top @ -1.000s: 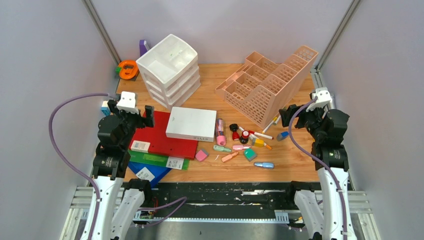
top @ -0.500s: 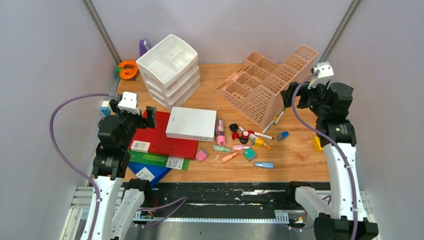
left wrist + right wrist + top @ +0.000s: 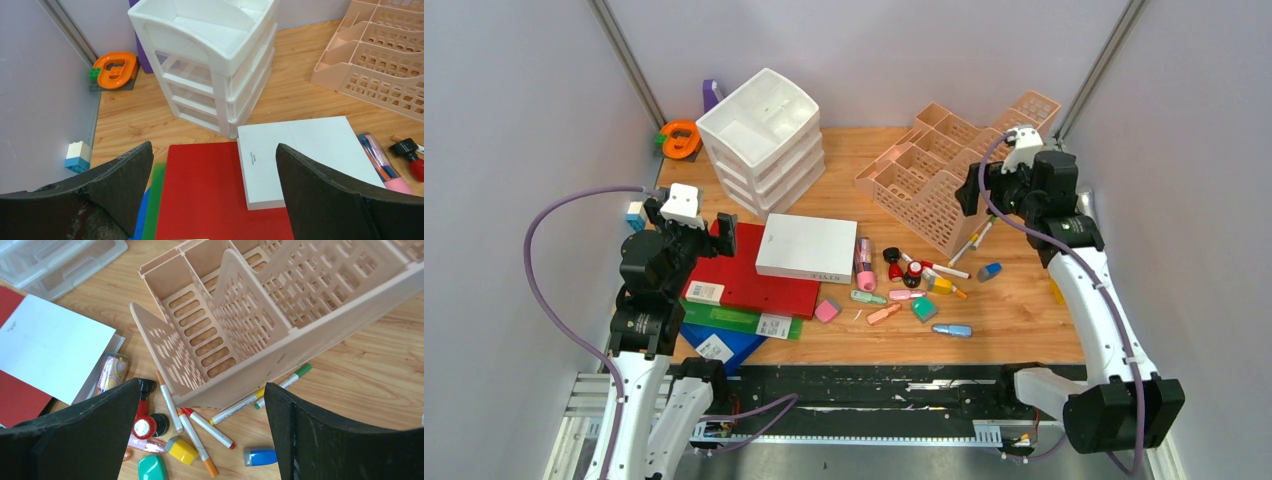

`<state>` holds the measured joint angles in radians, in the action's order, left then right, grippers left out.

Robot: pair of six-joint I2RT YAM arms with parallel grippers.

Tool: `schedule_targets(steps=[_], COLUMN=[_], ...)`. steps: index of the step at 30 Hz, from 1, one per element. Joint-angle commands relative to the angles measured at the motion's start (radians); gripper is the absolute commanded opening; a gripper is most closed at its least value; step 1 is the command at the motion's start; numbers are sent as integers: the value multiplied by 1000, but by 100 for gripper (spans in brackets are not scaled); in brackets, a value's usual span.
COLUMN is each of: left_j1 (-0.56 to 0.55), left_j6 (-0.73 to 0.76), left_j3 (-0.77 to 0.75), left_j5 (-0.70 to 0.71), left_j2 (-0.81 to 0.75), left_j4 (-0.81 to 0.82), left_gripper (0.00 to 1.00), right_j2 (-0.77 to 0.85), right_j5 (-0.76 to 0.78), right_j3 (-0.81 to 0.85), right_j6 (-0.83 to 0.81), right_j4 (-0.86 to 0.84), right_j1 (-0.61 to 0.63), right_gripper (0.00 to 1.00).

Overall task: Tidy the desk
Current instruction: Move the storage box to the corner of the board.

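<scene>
Only overhead shows pink block on desk.

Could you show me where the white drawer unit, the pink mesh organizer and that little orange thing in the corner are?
white drawer unit (image 3: 754, 125), top view, its open top tray.
pink organizer (image 3: 924, 205), top view, its front lattice wall.
orange piece (image 3: 131, 64), left wrist view, its right rim.

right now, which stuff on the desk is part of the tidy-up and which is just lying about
Likely part of the job:
desk
pink organizer
white drawers
loose markers
white box
red folder

Probably just lying about:
orange toy, far left corner
blue-and-white block, by the left wall
</scene>
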<state>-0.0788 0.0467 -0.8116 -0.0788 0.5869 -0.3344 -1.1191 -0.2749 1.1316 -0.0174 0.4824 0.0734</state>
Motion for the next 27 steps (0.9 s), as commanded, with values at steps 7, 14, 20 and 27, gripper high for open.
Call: schedule_targets(steps=[7,14,20,27], left_j1=[5,5,5,4], left_j6=[-5,-6,-3,-3], left_j3=[-2,-1,-1,-1], left_j5=[-17,-28,-31,-38], left_j2=[-5,-7,-11,-7], left_j4=[4,4,0,0], left_gripper=[100,100,100,100], right_j2=[-67,-87,-78,-42], right_j5=[267,313,214,165], right_j3=[30,91,145,193], right_j6=[-121,-177,-166,-56], right_j4=[-73,-77,-46,-11], right_j1=[29,-161,-291,-291], right_gripper=[83,73,78,96])
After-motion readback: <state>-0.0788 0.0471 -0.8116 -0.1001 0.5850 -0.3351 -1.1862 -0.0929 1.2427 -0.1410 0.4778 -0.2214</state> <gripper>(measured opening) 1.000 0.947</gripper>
